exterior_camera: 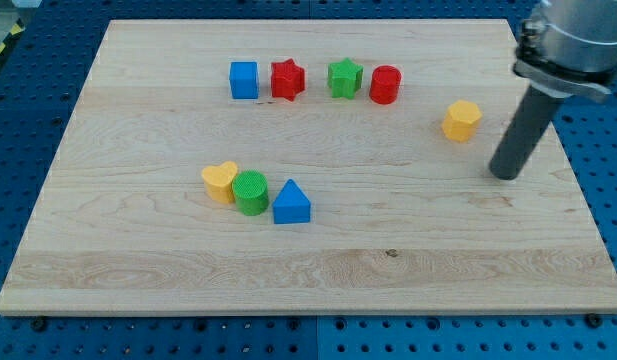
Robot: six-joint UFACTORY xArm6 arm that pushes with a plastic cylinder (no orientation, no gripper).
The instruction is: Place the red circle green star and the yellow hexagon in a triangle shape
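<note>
The red circle stands near the view's top, right of centre, touching or almost touching the green star on its left. The yellow hexagon sits apart, further right and a little lower. My tip rests on the board to the right of and below the yellow hexagon, about a block's width from it and touching no block.
A red star and a blue cube continue the top row to the left. A yellow heart, a green cylinder and a blue triangle cluster at lower left. The wooden board lies on a blue perforated table.
</note>
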